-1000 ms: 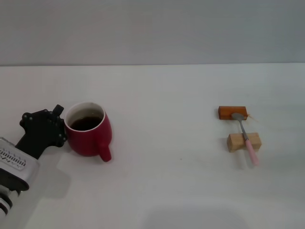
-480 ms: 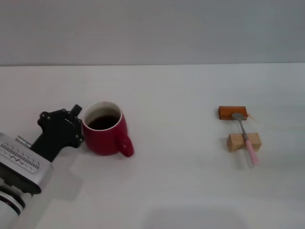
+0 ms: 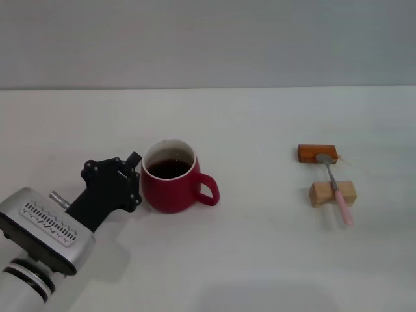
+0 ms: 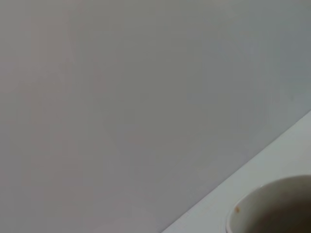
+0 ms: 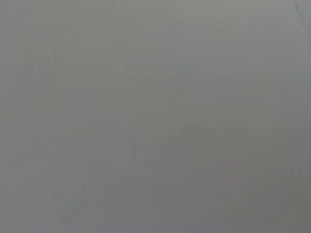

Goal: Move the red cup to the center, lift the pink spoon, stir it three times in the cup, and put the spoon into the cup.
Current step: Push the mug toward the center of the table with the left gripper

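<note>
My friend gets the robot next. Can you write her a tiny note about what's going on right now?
Left gripper: pressed against the red cup's side, pushing it toward the middle; I can't tell its grip.
Right gripper: out of sight.
The cup stands upright with dark liquid, handle facing the pink spoon.
The spoon lies across two wooden blocks, untouched.
Done: the cup is nearly centered.
Left: finish the slide, lift the spoon, stir three times, leave it in the cup.
</note>
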You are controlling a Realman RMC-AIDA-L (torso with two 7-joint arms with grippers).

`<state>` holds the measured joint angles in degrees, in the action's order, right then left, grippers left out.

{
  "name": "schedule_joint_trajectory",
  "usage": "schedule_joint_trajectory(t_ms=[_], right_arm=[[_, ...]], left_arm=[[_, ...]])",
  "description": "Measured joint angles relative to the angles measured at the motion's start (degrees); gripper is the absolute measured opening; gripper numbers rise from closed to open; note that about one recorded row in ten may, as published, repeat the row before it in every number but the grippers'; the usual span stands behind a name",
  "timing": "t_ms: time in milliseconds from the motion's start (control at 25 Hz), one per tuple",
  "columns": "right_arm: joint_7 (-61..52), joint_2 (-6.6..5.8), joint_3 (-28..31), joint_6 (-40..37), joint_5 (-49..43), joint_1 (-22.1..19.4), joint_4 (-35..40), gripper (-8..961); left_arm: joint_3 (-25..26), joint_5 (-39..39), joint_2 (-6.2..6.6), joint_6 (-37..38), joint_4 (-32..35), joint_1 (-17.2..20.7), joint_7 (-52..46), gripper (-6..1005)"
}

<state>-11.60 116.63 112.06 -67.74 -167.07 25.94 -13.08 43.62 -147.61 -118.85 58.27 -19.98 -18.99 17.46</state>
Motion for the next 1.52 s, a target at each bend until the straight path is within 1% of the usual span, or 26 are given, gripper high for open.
schedule_joint_trajectory(t_ms=[200,280,480,640,1280,1520], right_arm=[[0.0,0.01,-0.1,-0.08,0.0,-0.14,-0.02,714],[0.0,0.02,-0.11,-0.1,0.0,-0.15,-0.02,714],[0.0,0.05,-0.1,-0.16,0.0,-0.18,-0.09,714],[0.0,0.08,-0.17,-0.21,0.0,-0.2,-0.26,714],[0.0,0.09,-0.18,-0.21,0.0,-0.29,-0.38,714],[0.0,0.09,-0.19,-0.2,0.0,-0.28,-0.33,713]], left_arm=[[-1.05,0.05,-0.11,-0.2,-0.83,0.35,-1.4,9],[-2.76,0.03,-0.21,-0.63,-1.58,0.45,-2.44,9],[-4.4,0.03,-0.24,-0.97,-2.65,0.53,-4.55,10],[-5.11,0.03,-0.24,-0.99,-3.2,0.56,-4.65,10],[-6.76,0.12,-0.24,-1.36,-5.01,0.62,-6.29,13],[-5.97,1.37,-0.24,-1.84,-5.13,0.63,-6.62,13]])
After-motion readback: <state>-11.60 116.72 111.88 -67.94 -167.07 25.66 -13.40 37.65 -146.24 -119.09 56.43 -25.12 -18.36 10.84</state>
